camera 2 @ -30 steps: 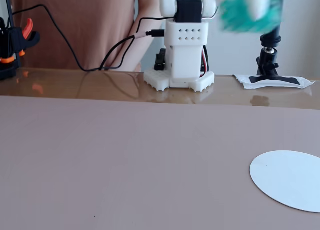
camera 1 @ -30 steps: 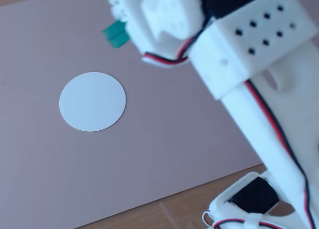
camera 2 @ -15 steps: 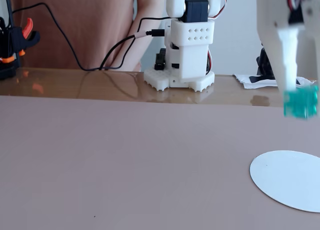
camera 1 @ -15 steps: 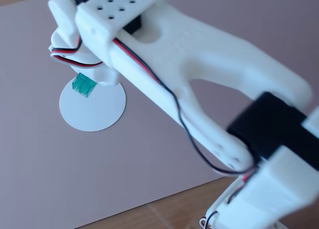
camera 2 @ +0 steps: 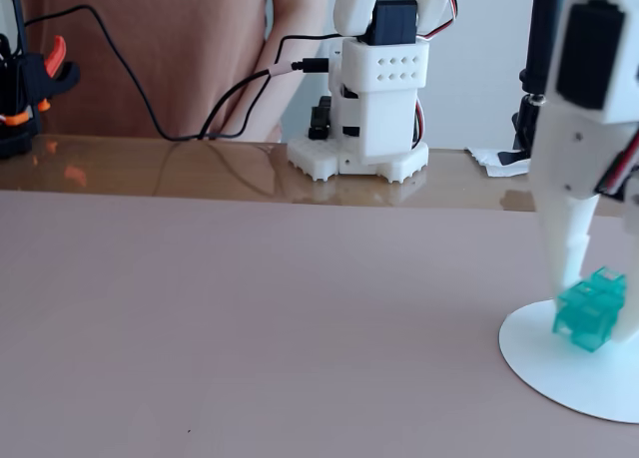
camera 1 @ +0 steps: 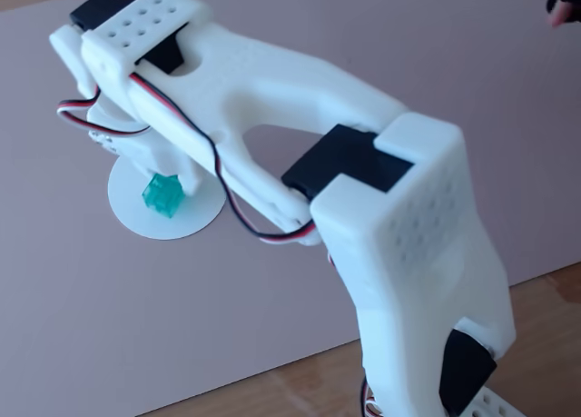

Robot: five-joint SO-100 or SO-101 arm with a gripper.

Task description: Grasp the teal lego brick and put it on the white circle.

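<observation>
gripper (camera 2: 596, 303) closed on brick (camera 2: 589, 309), tilted | low over disc (camera 2: 559, 370) at mat's (camera 2: 250, 318) right edge, contact unclear | likely light, stiff, slick | best held across flat sides

pale pink mat (camera 2: 250, 318) over glossy wooden table (camera 2: 150, 164).
</observation>
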